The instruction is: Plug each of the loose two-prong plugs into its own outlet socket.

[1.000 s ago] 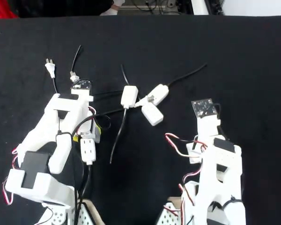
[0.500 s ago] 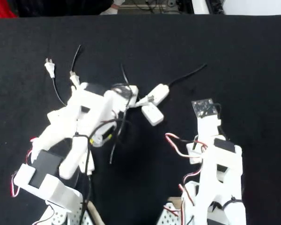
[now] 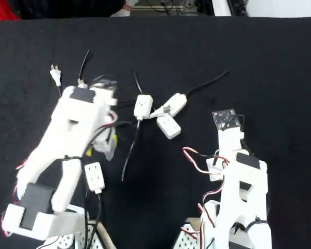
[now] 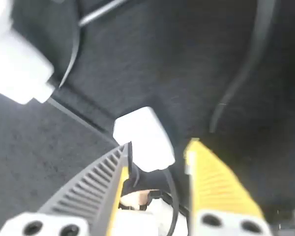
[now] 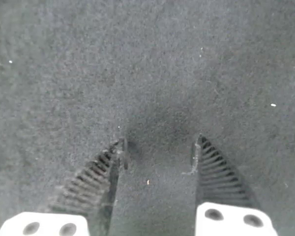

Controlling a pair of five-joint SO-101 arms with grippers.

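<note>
Two loose plugs [image 3: 55,75] [image 3: 82,83] lie at the far left with dark cords. Three white sockets sit mid-table: one [image 3: 142,106], one [image 3: 174,104] and one [image 3: 168,126]. A further socket [image 3: 95,176] lies by the left arm [image 3: 72,129], whose head hangs near the second plug. In the left wrist view my left gripper [image 4: 160,145] is open, with a small white corded block [image 4: 143,140] between its grey and yellow fingers, close to the grey one. A bigger white block [image 4: 14,64] lies beyond. My right gripper [image 5: 160,142] is open over bare cloth.
Black cloth [image 3: 269,67] covers the table, with free room at the right and far side. Dark cords [image 3: 129,150] trail between the sockets and the left arm. The right arm [image 3: 233,155] stands near the front right.
The left arm swung right toward the middle sockets, then back left, its head now near the second plug. The socket beside it is now uncovered. The right arm has not moved.
</note>
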